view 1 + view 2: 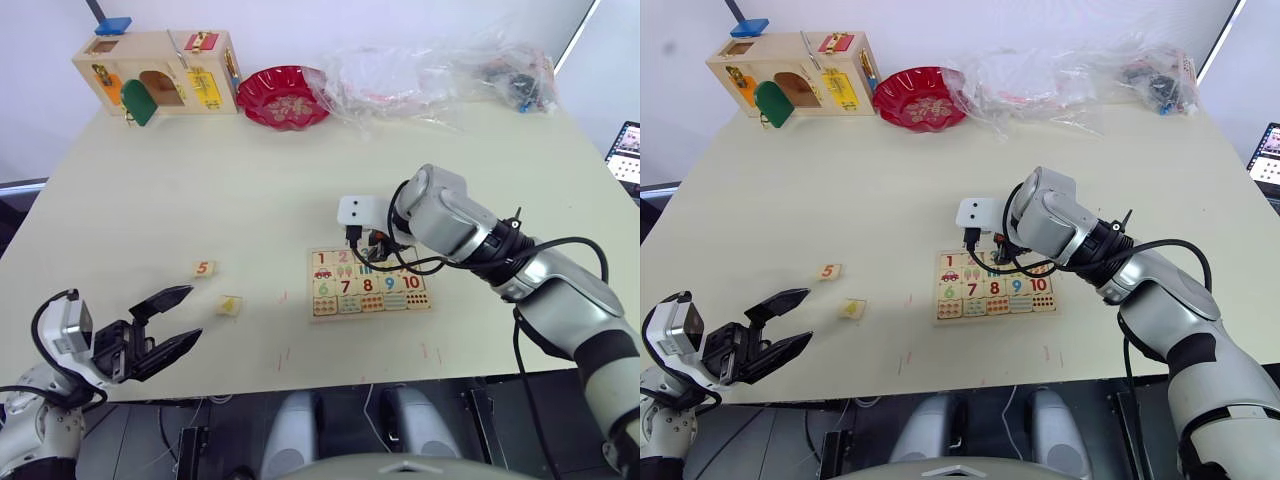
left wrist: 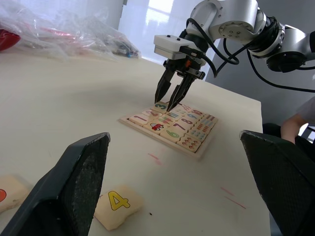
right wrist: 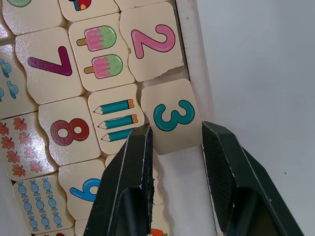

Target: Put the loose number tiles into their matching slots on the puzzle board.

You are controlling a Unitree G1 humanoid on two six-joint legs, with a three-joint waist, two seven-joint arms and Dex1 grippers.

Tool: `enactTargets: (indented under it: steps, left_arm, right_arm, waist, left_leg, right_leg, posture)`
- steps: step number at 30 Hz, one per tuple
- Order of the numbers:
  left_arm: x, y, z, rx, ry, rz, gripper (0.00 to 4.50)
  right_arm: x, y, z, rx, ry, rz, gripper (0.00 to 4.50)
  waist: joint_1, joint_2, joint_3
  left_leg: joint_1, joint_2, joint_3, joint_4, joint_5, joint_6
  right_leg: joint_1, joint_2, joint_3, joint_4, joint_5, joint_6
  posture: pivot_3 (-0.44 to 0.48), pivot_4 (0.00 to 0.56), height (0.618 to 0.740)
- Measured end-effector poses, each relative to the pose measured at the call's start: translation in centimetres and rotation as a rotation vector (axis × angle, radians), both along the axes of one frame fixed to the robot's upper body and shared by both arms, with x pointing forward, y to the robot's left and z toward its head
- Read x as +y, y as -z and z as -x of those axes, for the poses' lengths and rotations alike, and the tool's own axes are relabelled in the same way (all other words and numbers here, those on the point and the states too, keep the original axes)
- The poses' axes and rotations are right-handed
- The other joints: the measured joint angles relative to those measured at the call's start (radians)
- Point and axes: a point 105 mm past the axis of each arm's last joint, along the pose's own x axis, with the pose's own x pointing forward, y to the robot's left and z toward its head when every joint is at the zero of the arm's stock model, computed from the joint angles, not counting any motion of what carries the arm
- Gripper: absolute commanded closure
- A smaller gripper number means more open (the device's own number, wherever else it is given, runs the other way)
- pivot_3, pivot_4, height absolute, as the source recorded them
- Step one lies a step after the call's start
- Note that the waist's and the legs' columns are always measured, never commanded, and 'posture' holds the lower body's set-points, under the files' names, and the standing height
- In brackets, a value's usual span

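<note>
Pale-wood 3 tile (image 3: 172, 118) between right gripper (image 3: 176, 142) fingers, over puzzle board (image 3: 197, 64).

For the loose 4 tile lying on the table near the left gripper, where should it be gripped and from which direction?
Probably from straight above, jaws closing on two opposite edges of the 4 tile. It lies flat, digit up, on the table, so only its thin sides offer purchase. It sits apart from the 5 tile, leaving room either side. The left gripper is open and closest.

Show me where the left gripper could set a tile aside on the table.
Free: the bare tabletop between the wooden latch box and the pale-wood puzzle board, beyond loose tiles 5 and 4. Crowded: the back edge, with red dish and plastic bags.
</note>
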Motion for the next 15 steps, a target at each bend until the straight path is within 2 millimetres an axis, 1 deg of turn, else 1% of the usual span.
enactTargets:
  steps: [1,3,4,5,8,9,13,15]
  left_arm:
    - [0.00,0.00,0.00,0.000,0.000,0.000,0.00]
    - [-0.01,-0.01,-0.01,0.000,0.000,0.000,0.00]
    - [-0.01,-0.01,-0.02,-0.001,0.000,-0.001,0.00]
    - [-0.01,0.00,-0.02,0.000,0.000,-0.002,0.00]
    - [-0.02,0.02,-0.03,0.001,0.001,-0.004,0.00]
    - [-0.02,0.01,-0.04,0.001,0.001,-0.004,0.00]
    - [-0.03,-0.01,-0.07,-0.001,0.001,-0.005,0.00]
    - [-0.03,0.01,-0.06,0.000,0.001,-0.005,0.00]
  right_arm:
    - [0.00,0.00,0.00,0.000,0.000,0.000,3.58]
    - [0.01,0.01,0.02,0.002,-0.001,-0.001,2.56]
    - [0.01,0.01,0.01,0.001,0.000,-0.001,2.19]
    - [-0.03,0.00,-0.01,0.000,0.001,-0.001,1.65]
    - [-0.06,-0.01,-0.03,-0.001,0.003,-0.001,0.28]
    - [-0.09,-0.01,-0.04,-0.002,0.003,0.000,0.03]
    - [-0.02,-0.02,0.02,0.004,0.001,-0.007,0.03]
    - [0.11,-0.38,0.05,0.006,0.001,-0.035,0.03]
  waist:
    - [0.000,0.000,0.000]
    - [0.000,0.000,0.000]
    - [0.000,0.000,0.000]
    - [0.000,0.000,0.000]
    - [0.000,0.000,0.000]
    - [0.000,0.000,0.000]
    - [0.000,0.000,0.000]
    - [0.000,0.000,0.000]
  left_leg:
    - [0.000,0.000,0.000,0.000,0.000,0.000]
    - [0.000,0.000,0.000,0.000,0.000,0.000]
    - [0.000,0.000,0.000,0.000,0.000,0.000]
    - [0.000,0.000,0.000,0.000,0.000,0.000]
    - [0.000,0.000,0.000,-0.001,0.000,0.000]
    - [0.000,0.000,0.000,-0.001,0.000,0.000]
    - [0.000,0.000,0.000,-0.001,0.000,0.000]
    - [0.000,0.000,0.000,-0.001,0.000,0.000]
  right_leg:
    - [0.000,0.000,0.000,0.000,0.000,0.000]
    - [0.000,0.000,0.000,0.000,0.000,0.000]
    - [0.000,0.000,0.000,0.000,0.000,0.000]
    - [0.000,0.000,0.000,0.000,0.000,0.000]
    - [0.000,0.000,0.000,-0.001,0.000,0.000]
    - [0.000,0.000,0.000,-0.001,0.000,0.000]
    - [0.000,0.000,0.000,-0.001,0.000,0.000]
    - [0.000,0.000,0.000,-0.001,0.000,0.000]
  posture:
    - [0.000,0.150,0.740]
    - [0.000,0.150,0.740]
    - [0.000,0.150,0.740]
    - [0.000,0.150,0.740]
    - [0.000,0.150,0.740]
    - [0.000,0.150,0.740]
    - [0.000,0.150,0.740]
    - [0.000,0.150,0.740]
